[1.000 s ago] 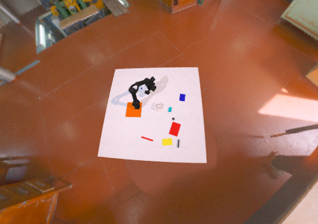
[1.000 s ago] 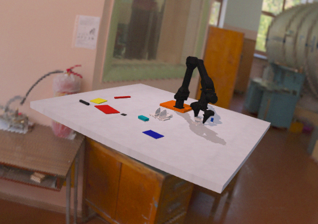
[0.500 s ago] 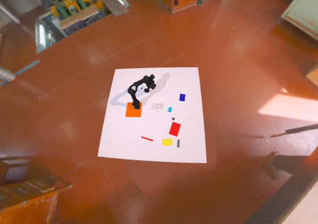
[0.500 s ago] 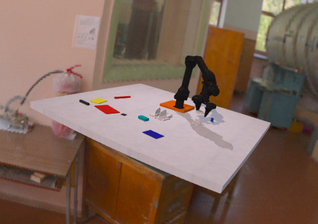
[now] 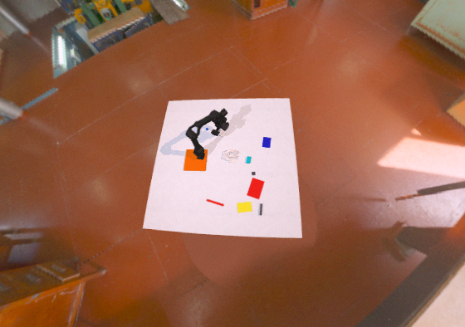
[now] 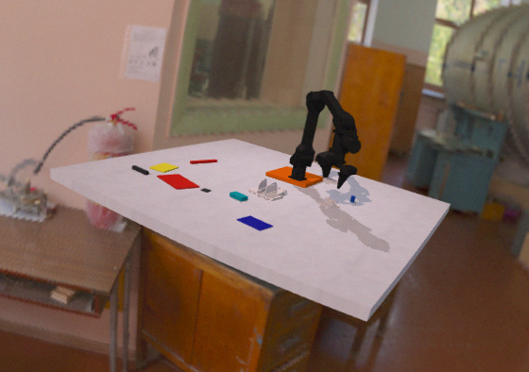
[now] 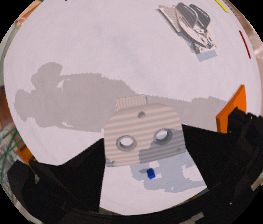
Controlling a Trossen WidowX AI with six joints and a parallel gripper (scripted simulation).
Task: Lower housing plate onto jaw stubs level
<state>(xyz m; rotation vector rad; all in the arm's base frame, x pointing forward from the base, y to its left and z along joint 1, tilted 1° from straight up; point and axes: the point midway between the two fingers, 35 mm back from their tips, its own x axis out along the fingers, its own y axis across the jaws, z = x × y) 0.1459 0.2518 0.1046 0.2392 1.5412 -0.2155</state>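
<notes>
The pale housing plate (image 5: 222, 134) (image 6: 330, 180) (image 7: 144, 120), with two round holes and a ridged tab, is held between the black fingers of my gripper (image 7: 142, 136). My gripper is shut on its two sides, above the table and well away from the jaws. The pale jaw assembly (image 5: 231, 156) (image 6: 268, 191) (image 7: 196, 25) stands on the white table, with upright curved parts visible in the exterior view. It lies at the upper right in the wrist view. The pins and stubs are too small to tell apart.
The orange base plate (image 5: 195, 163) (image 6: 279, 175) (image 7: 227, 114) is under the arm. A small blue piece (image 5: 207, 129) (image 6: 352, 199) (image 7: 151, 173) lies near the gripper. A teal block (image 5: 248, 159) (image 6: 238, 195) and a dark blue tile (image 5: 266, 142) (image 6: 255, 223) lie beyond the jaws.
</notes>
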